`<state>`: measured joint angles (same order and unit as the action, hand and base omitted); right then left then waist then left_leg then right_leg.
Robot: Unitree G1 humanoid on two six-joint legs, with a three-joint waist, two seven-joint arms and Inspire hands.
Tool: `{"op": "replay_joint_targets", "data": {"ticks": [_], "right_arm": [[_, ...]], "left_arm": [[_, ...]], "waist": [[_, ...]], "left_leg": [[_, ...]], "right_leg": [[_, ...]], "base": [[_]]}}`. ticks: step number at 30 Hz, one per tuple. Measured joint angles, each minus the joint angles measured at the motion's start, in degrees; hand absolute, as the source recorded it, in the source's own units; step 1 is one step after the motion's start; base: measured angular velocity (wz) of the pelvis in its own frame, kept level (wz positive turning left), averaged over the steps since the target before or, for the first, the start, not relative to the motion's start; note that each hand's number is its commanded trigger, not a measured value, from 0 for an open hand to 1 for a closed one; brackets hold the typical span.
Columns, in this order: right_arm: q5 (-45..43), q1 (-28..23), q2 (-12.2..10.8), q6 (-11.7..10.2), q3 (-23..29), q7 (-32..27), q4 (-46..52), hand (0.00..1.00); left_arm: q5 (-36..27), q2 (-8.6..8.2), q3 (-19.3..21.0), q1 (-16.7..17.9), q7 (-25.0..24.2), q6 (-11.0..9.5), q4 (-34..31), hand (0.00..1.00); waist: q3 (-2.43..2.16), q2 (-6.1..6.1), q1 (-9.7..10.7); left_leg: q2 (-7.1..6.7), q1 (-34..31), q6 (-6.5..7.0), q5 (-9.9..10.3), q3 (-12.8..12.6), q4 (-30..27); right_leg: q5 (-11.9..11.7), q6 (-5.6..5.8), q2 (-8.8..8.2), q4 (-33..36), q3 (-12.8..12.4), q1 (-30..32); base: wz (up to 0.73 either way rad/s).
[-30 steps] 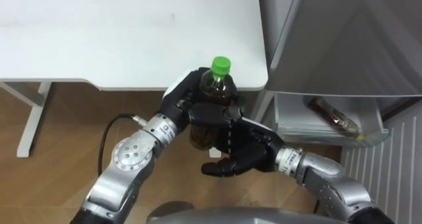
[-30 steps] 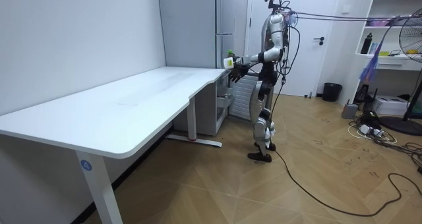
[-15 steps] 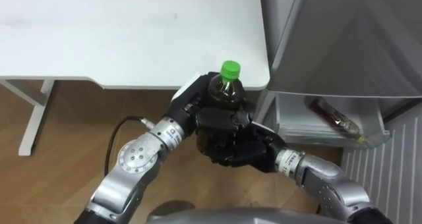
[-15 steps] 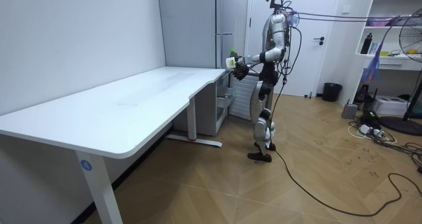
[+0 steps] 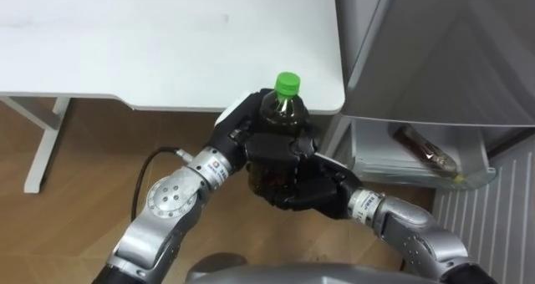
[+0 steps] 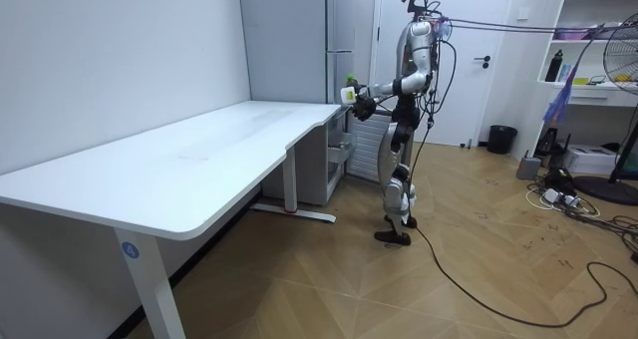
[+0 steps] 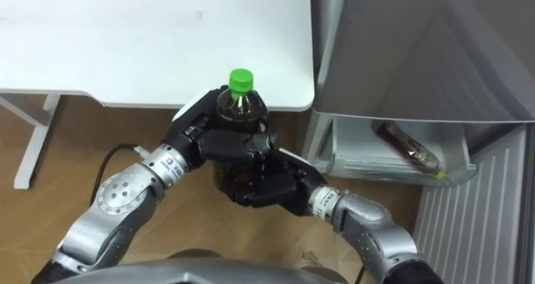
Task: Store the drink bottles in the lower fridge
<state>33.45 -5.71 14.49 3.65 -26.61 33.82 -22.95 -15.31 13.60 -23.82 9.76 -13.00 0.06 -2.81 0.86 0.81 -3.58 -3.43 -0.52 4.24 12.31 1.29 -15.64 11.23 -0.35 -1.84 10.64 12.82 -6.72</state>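
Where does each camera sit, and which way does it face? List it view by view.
Left eye view: on the head, looking down at the bottle held in left hand and right hand, by the table corner; both forearms show.
Right eye view: same, from slightly rightward; both share the open fridge drawer.
Room view: across the room, facing the standing robot beside the fridge.

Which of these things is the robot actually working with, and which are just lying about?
In the job: bottle, gripped by left robot hand and right robot hand; fridge; its open tray; second bottle lying in it.
Lying about: table, fan, bin, shelves.
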Motion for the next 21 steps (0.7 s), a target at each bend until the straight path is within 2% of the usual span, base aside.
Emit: {"op": "replay_joint_targets", "data": {"ticks": [6, 12, 21], "right_arm": [[0.9, 0.0, 0.0, 0.2, -0.6, 0.1, 0.0, 1.0], [4.8, 0.0, 0.0, 1.4, -2.1, 0.6, 0.0, 1.0], [5.1, 0.0, 0.0, 1.4, -2.6, 1.8, 0.0, 1.0]], "left_arm": [[-0.3, 0.0, 0.1, -0.1, 0.0, 0.0, 0.0, 0.0], [-0.7, -0.14, 0.1, -0.2, 0.0, -0.5, -0.1, 0.0], [-0.8, -0.81, 0.6, -0.2, 0.0, -0.5, -0.1, 0.0]], "waist": [[-0.01, 0.0, 0.1], [-0.01, 0.0, 0.1], [0.0, -0.01, 0.1]], "left_leg": [[0.0, 0.0, 0.0, 0.0, 0.0, 0.0], [0.0, 0.0, 0.0, 0.0, 0.0, -0.1], [0.0, 0.0, 0.0, 0.0, 0.1, -0.1]], "right_leg": [[0.0, 0.0, 0.02, 0.0, 0.0, 0.0], [0.0, 0.0, 0.01, 0.0, 0.0, -0.1], [0.0, 0.0, 0.02, 0.0, 0.0, -0.1]], "base": [[0.0], [0.0], [0.0]]}}
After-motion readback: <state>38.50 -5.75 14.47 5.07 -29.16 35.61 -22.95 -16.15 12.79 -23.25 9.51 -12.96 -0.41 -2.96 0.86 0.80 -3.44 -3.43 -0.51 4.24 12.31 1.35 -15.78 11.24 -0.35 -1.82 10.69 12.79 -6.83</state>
